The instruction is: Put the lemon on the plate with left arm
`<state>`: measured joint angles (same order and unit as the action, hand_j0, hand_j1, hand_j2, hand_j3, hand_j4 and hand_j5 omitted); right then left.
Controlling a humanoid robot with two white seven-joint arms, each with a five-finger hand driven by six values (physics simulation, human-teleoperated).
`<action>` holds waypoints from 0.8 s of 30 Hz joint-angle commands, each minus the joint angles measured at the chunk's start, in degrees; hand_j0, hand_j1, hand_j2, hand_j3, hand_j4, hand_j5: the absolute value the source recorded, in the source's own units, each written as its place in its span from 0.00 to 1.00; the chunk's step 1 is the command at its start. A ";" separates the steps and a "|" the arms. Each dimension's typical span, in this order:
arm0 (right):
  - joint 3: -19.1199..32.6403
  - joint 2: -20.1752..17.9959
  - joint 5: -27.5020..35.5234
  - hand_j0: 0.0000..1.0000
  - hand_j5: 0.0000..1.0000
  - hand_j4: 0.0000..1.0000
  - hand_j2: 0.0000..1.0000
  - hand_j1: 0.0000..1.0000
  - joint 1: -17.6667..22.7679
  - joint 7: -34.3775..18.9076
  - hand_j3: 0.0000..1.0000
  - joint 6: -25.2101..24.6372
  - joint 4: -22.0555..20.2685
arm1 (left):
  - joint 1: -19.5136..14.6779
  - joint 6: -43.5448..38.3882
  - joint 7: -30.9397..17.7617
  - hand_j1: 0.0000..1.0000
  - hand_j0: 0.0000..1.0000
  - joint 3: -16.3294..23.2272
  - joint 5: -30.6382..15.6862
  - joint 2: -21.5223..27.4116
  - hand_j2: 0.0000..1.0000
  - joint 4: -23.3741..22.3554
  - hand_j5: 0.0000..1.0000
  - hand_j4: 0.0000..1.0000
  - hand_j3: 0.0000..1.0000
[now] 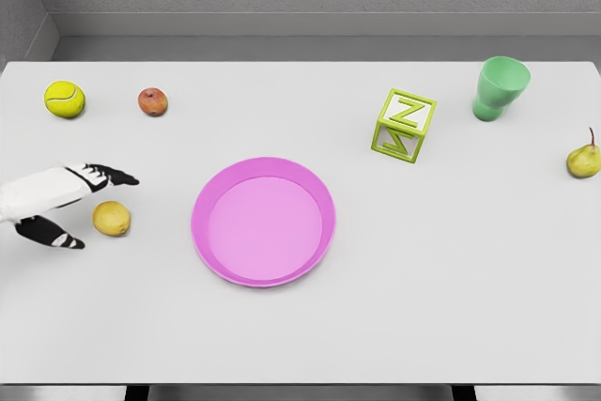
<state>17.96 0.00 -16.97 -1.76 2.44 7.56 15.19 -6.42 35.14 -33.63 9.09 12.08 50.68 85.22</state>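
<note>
A yellow lemon (112, 219) lies on the white table, left of the pink plate (264, 221). My left hand (101, 208) reaches in from the left edge with its fingers spread around the lemon: the upper fingers (113, 177) stretch above it and the thumb (58, 236) sits below and to its left. The hand is open and does not clasp the fruit. The plate holds nothing. My right arm is out of view.
A tennis ball (65, 99) and a red apple (152, 101) sit at the far left. A green letter block (404, 126) and a green cup (499, 87) stand at the back right. A pear (583, 159) rests at the right edge.
</note>
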 commanded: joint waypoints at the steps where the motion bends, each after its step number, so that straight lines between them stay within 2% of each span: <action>1: -0.03 0.00 0.01 1.00 1.00 1.00 1.00 1.00 0.00 0.02 1.00 0.00 0.01 | -0.09 -0.14 -0.03 1.00 1.00 0.32 0.49 -0.85 1.00 -0.32 1.00 1.00 1.00; 10: 0.05 0.00 0.01 1.00 1.00 1.00 1.00 1.00 0.00 0.02 1.00 0.00 0.01 | -0.44 -0.14 -0.29 1.00 1.00 0.32 3.13 -1.82 1.00 -0.75 1.00 1.00 1.00; 15: -0.03 0.00 0.01 1.00 1.00 1.00 1.00 1.00 0.00 0.02 1.00 0.00 0.01 | -1.41 -0.14 -0.29 0.86 0.86 2.08 4.71 -1.73 0.86 -0.67 0.86 0.86 0.86; 24: -0.03 0.00 0.01 1.00 1.00 1.00 1.00 1.00 0.00 0.02 1.00 0.00 0.01 | -1.76 -0.14 -1.00 0.73 0.73 2.60 5.33 -1.73 0.73 -0.40 0.73 0.73 0.73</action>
<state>17.96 -0.01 -16.97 -1.76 2.44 7.56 15.19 -8.26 35.14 -34.59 11.59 17.57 48.89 84.80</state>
